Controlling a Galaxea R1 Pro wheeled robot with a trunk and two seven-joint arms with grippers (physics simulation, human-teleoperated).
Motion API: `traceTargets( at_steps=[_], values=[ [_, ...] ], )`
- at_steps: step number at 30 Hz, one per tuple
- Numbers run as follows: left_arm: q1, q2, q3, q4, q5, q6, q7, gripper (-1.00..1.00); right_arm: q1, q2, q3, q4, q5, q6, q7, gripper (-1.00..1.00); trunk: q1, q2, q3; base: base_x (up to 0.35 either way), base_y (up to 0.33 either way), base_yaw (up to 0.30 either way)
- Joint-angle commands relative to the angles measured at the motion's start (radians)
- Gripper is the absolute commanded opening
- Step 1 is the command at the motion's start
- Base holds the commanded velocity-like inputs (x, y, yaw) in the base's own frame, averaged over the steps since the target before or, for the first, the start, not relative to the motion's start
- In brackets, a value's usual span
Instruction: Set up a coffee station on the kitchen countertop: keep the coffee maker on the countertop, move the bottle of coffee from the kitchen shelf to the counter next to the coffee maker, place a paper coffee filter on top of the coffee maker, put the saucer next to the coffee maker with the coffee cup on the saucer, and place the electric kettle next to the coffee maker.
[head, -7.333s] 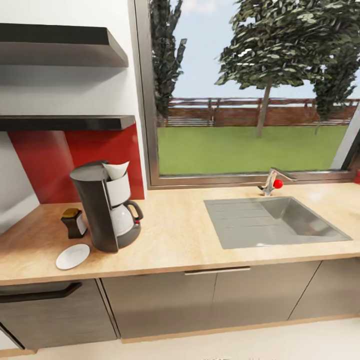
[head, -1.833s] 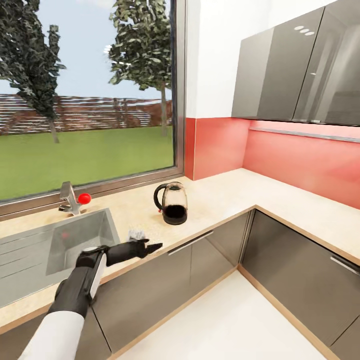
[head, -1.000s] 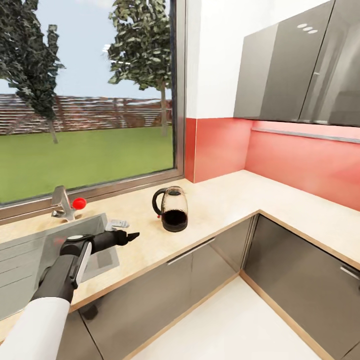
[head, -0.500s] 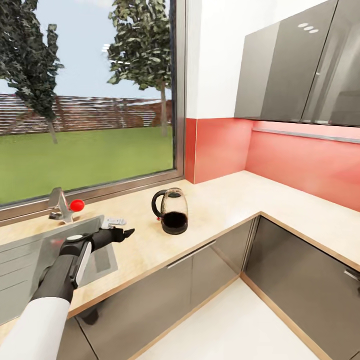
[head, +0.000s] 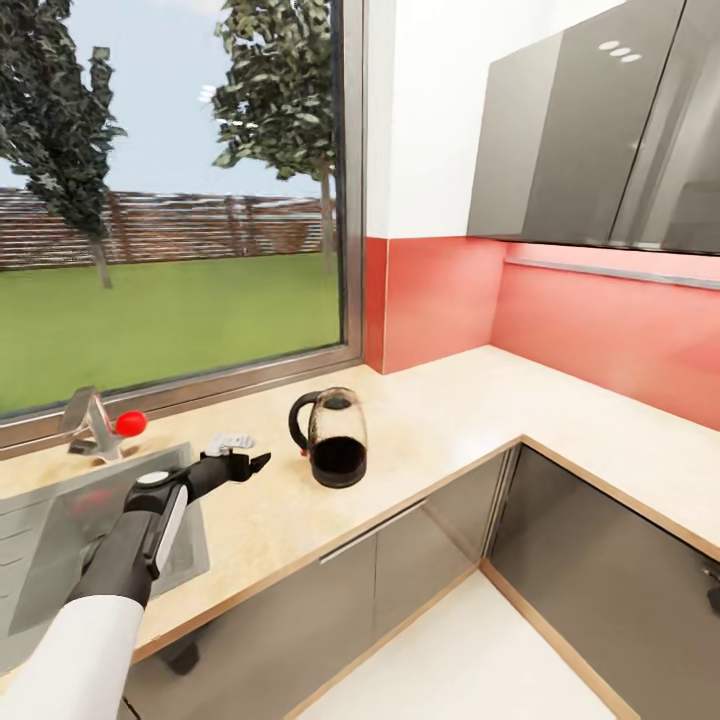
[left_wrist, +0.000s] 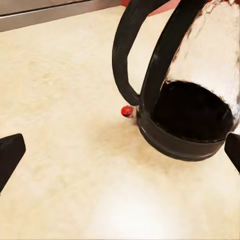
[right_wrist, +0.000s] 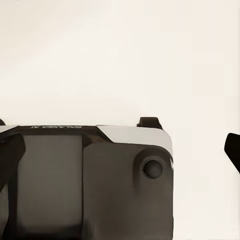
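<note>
The electric kettle (head: 335, 440) is glass with a black handle and base, and stands upright on the beige countertop (head: 450, 410) right of the sink. My left gripper (head: 245, 463) hovers open just above the counter, a short way left of the kettle's handle and pointing at it. In the left wrist view the kettle (left_wrist: 190, 105) looms close, with its handle (left_wrist: 125, 55) facing me and my left gripper (left_wrist: 121, 152) spread wide with nothing between the fingertips. My right gripper (right_wrist: 121, 147) is open and empty, hanging over the robot's dark base (right_wrist: 85, 185) and the pale floor.
A steel sink (head: 90, 530) with a red-knobbed faucet (head: 100, 425) lies left of my arm. A small pale object (head: 232, 440) rests on the counter beside the gripper. The counter turns a corner at the right under grey wall cabinets (head: 600, 130) and a red backsplash (head: 440, 290).
The view swung from the coffee maker to this corner, then drifted, so the kettle shows lower and further left. My left gripper now reaches slightly closer to the kettle's handle.
</note>
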Motion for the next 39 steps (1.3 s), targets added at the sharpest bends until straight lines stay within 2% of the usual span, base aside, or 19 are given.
traceTargets(
  at_steps=[1, 17, 20, 23, 31, 34, 39],
  values=[
    [-0.001, -0.001, 0.003, -0.001, -0.01, -0.004, -0.009, 1.0, -0.001, 0.0, 0.009, -0.001, -0.01, 0.002, -0.004, 1.0, 0.001, -0.002, -0.002, 0.239, -0.141, 0.0],
    [0.005, 0.001, 0.008, -0.001, -0.016, -0.027, 0.0, 1.0, -0.001, 0.0, 0.009, -0.001, -0.009, 0.002, -0.004, 1.0, 0.001, -0.002, -0.002, 0.098, -0.014, 0.0],
    [0.03, -0.002, 0.007, -0.001, -0.014, -0.077, 0.0, 1.0, -0.001, 0.0, 0.009, -0.001, -0.008, 0.002, -0.003, 1.0, 0.001, -0.002, -0.002, 0.012, 0.0, 0.0],
    [0.064, -0.015, 0.006, 0.033, -0.011, -0.183, 0.009, 1.0, -0.001, 0.0, 0.009, -0.001, -0.008, 0.002, -0.004, 1.0, 0.001, -0.002, -0.002, 0.002, 0.0, 0.0],
    [0.072, -0.026, 0.008, 0.132, -0.002, -0.289, 0.045, 1.0, -0.001, 0.0, 0.009, -0.001, -0.008, 0.002, -0.004, 1.0, 0.001, -0.002, -0.002, 0.001, 0.0, 0.0],
    [0.073, -0.028, 0.008, 0.139, 0.001, -0.314, 0.065, 1.0, -0.001, 0.0, 0.009, -0.001, -0.008, 0.002, -0.004, 1.0, 0.001, -0.002, -0.002, 0.127, 0.0, 0.0],
    [0.073, -0.027, 0.009, 0.14, 0.001, -0.316, 0.069, 1.0, 0.002, 0.0, 0.009, -0.001, -0.008, 0.002, -0.004, 1.0, 0.001, -0.002, -0.002, 0.145, 0.0, 0.0]
  ],
)
